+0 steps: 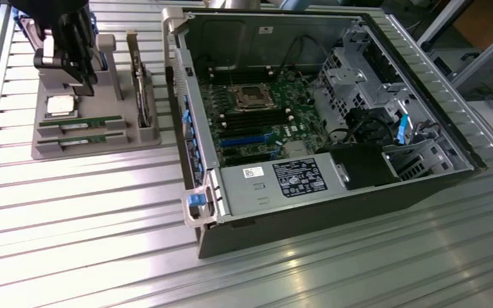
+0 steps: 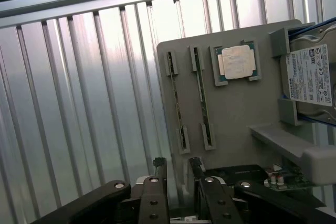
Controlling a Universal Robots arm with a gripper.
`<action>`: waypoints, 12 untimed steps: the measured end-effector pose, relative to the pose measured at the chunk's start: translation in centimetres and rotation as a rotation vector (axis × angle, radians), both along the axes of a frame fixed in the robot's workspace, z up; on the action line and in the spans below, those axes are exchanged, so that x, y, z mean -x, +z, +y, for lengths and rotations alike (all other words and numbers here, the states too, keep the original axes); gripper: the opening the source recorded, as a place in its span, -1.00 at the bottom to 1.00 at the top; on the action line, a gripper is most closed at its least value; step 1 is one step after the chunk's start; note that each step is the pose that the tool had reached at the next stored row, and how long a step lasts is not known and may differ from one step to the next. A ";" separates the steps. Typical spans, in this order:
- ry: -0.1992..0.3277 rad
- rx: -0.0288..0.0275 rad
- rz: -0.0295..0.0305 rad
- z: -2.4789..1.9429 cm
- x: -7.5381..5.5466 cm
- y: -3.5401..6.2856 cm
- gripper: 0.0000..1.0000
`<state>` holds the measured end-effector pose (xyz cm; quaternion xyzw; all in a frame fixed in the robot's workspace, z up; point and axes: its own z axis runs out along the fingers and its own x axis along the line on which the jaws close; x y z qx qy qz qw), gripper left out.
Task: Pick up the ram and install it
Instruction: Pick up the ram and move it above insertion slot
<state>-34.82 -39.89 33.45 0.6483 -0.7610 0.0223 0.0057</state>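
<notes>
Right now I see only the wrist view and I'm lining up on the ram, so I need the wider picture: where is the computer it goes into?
Observer: The open computer case stands beside the grey tray, on the exterior view's right.
Operator: Are the memory slots free?
Observer: The long black slots next to the processor socket look empty, as far as I can tell.
Operator: Where is my end effector over the tray?
Observer: The end effector hangs above the tray's far end, apart from the two ram sticks, which lie in their holders at the near end.
</notes>
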 end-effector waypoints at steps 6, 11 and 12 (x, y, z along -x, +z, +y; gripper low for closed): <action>0.000 0.0000 0.0000 0.00 0.0 -0.47 -0.40; 0.000 0.0000 0.0000 0.00 0.0 -0.71 -0.40; 0.000 0.0000 0.0000 0.00 0.0 -0.76 -0.40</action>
